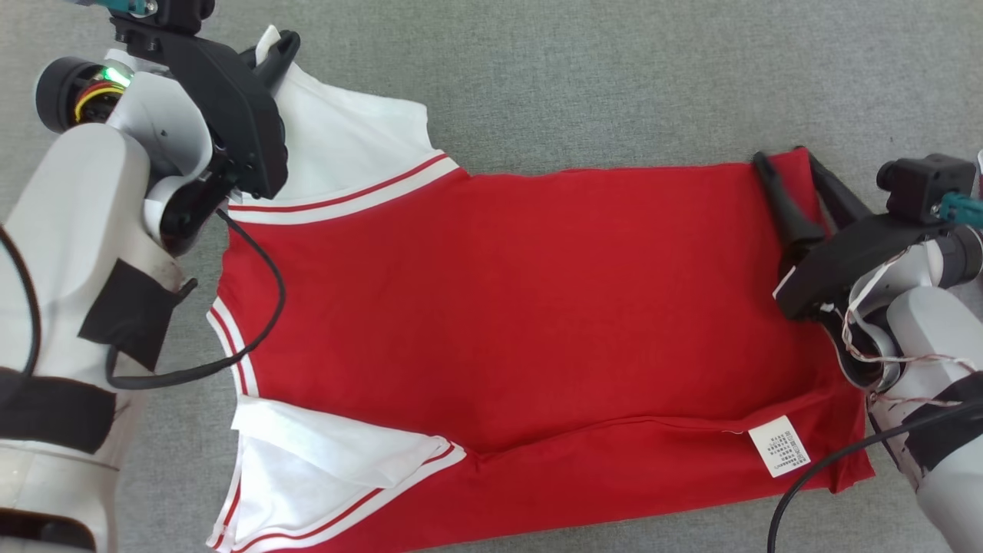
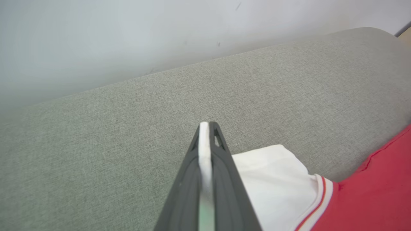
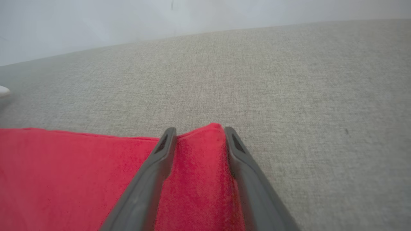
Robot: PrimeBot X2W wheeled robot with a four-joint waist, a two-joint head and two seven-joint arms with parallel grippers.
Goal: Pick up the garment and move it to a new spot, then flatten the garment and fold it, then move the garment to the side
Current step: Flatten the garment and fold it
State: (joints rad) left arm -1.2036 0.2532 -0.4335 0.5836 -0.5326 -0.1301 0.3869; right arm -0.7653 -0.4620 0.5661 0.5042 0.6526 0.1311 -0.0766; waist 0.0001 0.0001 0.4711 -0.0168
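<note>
A red garment [image 1: 507,307] with white sleeves and red-and-white trim lies spread across the grey fabric surface [image 1: 584,77]. My left gripper [image 1: 278,48] is at its far left corner, shut on the edge of the white sleeve [image 1: 345,146]. The left wrist view shows a strip of white cloth pinched between the closed fingertips [image 2: 207,128], with the sleeve [image 2: 276,179] trailing to the right. My right gripper [image 1: 789,165] is at the far right corner of the hem, open. Its two fingers stand apart with a ridge of red cloth [image 3: 199,166] between them.
A white care label [image 1: 779,445] shows on the folded-over near hem. The near sleeve [image 1: 322,461] is folded over itself. A black cable [image 1: 265,322] from my left arm hangs over the collar side. A pale wall [image 2: 128,32] rises behind the surface's far edge.
</note>
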